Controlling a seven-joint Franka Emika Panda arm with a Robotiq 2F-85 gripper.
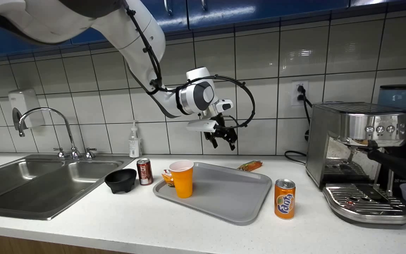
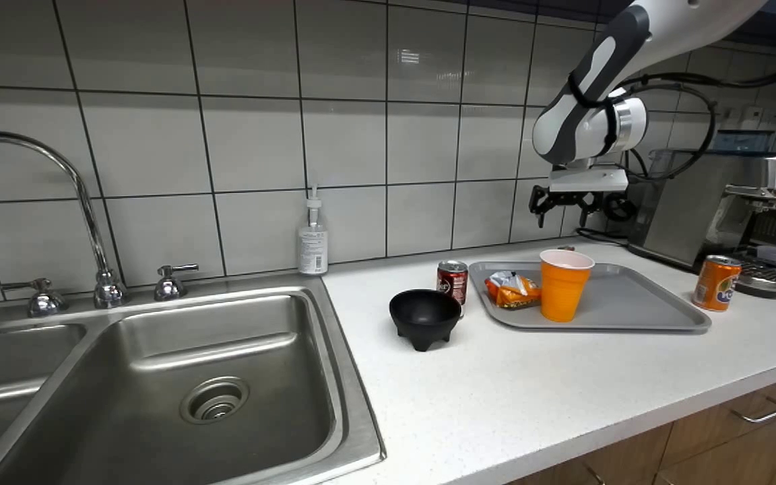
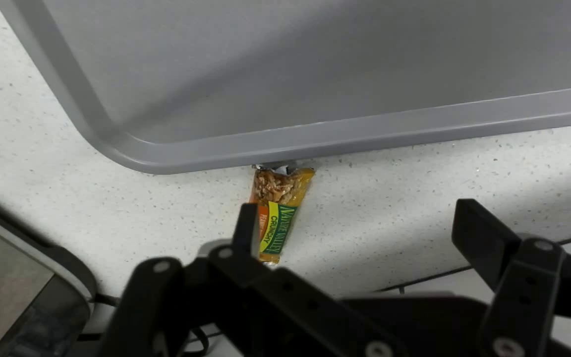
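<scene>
End effector (image 1: 224, 146) spread wide, nothing gripped, hanging above the surface (image 1: 125, 218).
Closest item is the bar (image 3: 279, 215), lying on the surface at the rim of the tray (image 1: 227, 192); can't tell if they touch. In an exterior view, tray as dial: bar at 2 o'clock, cup (image 1: 183, 180) upright on the tray at 9, packet (image 1: 168, 178) just beside it, Fanta can (image 1: 285, 201) upright off the rim at 3, red can (image 1: 145, 171) and bowl (image 1: 121, 180) out around 9. Wrist view: one finger (image 3: 245, 228) covers part of the bar's 8 o'clock edge.
</scene>
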